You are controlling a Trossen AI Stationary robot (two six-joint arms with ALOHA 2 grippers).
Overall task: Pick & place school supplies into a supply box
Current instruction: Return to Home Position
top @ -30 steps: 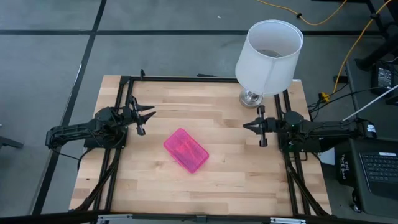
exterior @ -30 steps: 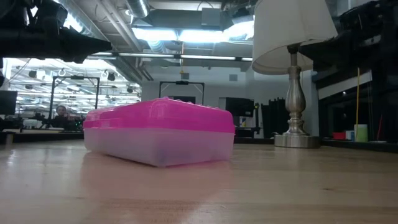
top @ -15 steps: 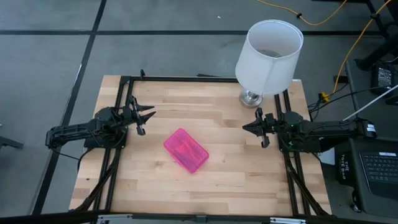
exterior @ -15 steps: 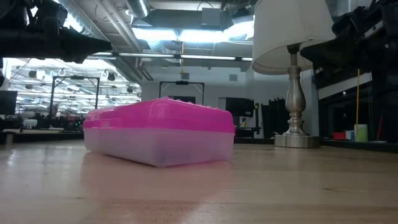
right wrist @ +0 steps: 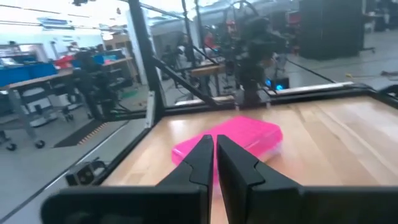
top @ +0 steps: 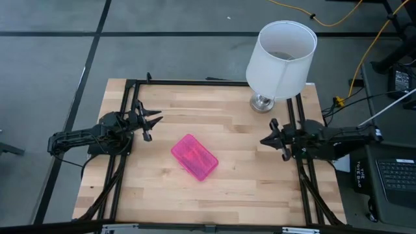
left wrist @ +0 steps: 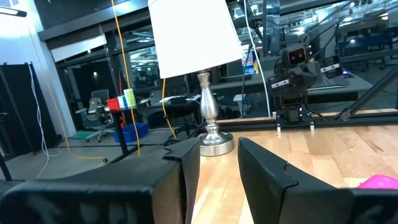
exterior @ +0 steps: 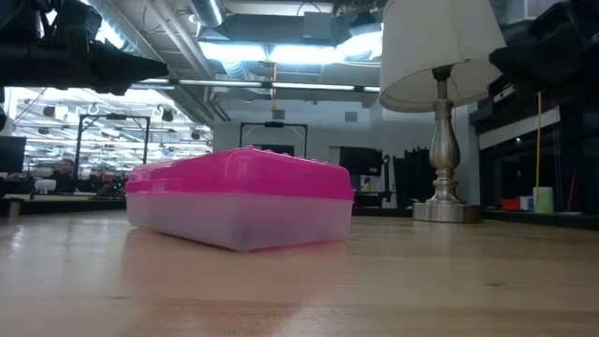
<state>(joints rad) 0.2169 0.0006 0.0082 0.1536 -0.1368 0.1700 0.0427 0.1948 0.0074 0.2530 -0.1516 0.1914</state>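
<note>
— Where is the supply box (top: 194, 156)?
— It lies slantwise in the middle of the surface (top: 240, 188) with its pink lid on top, between the two arms and well apart from both.
— And the claws?
— The left claw (top: 153, 119) hangs over the left edge, fingers spread. The right claw (top: 266, 139) hangs by the right edge near the lamp (top: 281, 52), fingers pressed together.

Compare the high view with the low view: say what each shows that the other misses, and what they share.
Clear only in the high view: the left gripper, open, and the right gripper, shut, either side of the supply box. Only the low view: the box's clear base beneath the pink lid, and the room behind. Both: the closed box, the lamp and the two grippers.
</note>
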